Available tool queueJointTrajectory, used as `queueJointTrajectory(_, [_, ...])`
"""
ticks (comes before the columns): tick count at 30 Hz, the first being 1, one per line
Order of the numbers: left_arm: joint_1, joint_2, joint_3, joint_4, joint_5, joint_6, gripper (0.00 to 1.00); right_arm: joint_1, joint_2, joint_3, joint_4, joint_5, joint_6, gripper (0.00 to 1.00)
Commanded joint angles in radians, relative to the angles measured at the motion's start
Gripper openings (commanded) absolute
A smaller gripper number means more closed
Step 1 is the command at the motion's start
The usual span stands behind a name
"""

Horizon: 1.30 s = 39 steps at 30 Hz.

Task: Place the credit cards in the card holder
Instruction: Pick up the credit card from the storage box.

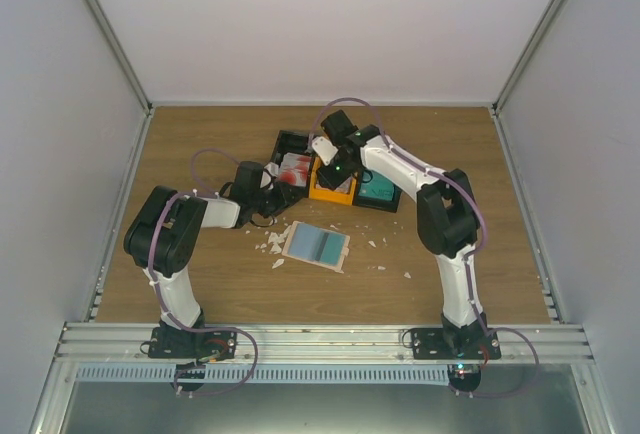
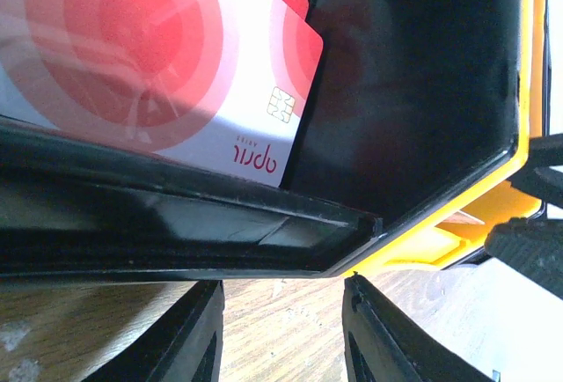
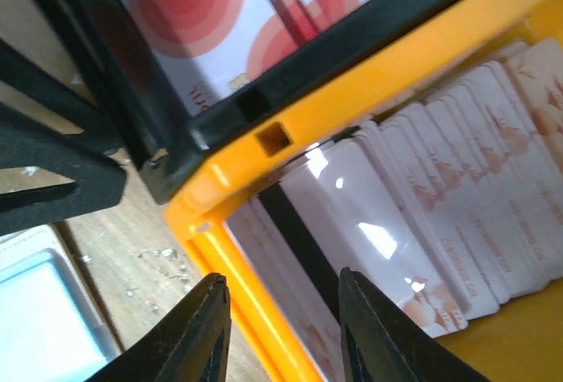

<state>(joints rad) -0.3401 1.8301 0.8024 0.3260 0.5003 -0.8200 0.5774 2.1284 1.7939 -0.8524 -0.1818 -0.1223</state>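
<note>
Red-and-white credit cards [image 2: 158, 56] lie in the left black bin [image 1: 283, 146]; they also show in the right wrist view [image 3: 202, 12]. Pale credit cards with peach print [image 3: 440, 206] fill the orange bin [image 1: 322, 194]. Teal cards [image 1: 378, 192] lie in the right black bin. The card holder [image 1: 317, 244] lies flat on the table in front of the bins, beige-edged with a pale blue face. My left gripper [image 2: 281, 334] is open and empty, low at the black bin's near wall [image 2: 176, 224]. My right gripper [image 3: 286, 329] is open and empty, straddling the orange bin's wall [image 3: 255, 312].
The three bins are joined in a row at mid-table. Small white scraps [image 1: 270, 244] lie on the wooden table [image 1: 200, 284] left of the card holder and a few to its right. White walls enclose the table on three sides.
</note>
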Motion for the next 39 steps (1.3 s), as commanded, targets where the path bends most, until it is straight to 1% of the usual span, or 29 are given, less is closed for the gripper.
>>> queueJointTrajectory(1, [-0.006, 0.014, 0.016, 0.041, 0.011, 0.015, 0.4, -0.015, -0.007, -0.007, 0.022, 0.039, -0.028, 0.38])
queueJointTrajectory(5, [-0.006, 0.014, 0.017, 0.041, 0.013, 0.016, 0.4, -0.014, 0.011, -0.033, 0.013, -0.025, -0.078, 0.41])
queueJointTrajectory(12, [-0.006, 0.024, 0.025, 0.038, 0.016, 0.016, 0.4, -0.014, 0.026, -0.046, 0.017, -0.034, -0.101, 0.41])
queueJointTrajectory(14, [-0.006, 0.024, 0.026, 0.038, 0.017, 0.016, 0.4, -0.015, 0.034, -0.044, 0.017, -0.029, -0.101, 0.38])
queueJointTrajectory(20, [-0.006, 0.024, 0.027, 0.038, 0.02, 0.015, 0.4, -0.014, 0.039, -0.037, 0.024, -0.024, -0.102, 0.17])
queueJointTrajectory(25, [-0.006, 0.023, 0.032, 0.036, 0.021, 0.015, 0.4, -0.014, 0.018, -0.029, 0.021, -0.002, -0.099, 0.05])
queueJointTrajectory(29, [-0.006, 0.022, 0.031, 0.037, 0.023, 0.015, 0.4, -0.014, -0.023, -0.038, 0.025, -0.005, -0.11, 0.04])
queueJointTrajectory(33, [-0.006, -0.004, 0.013, 0.058, 0.023, 0.006, 0.41, -0.015, -0.069, -0.04, 0.025, 0.032, -0.108, 0.03])
queueJointTrajectory(39, [-0.006, -0.109, -0.045, 0.099, 0.013, -0.004, 0.45, -0.01, -0.173, -0.073, 0.06, 0.033, -0.092, 0.01])
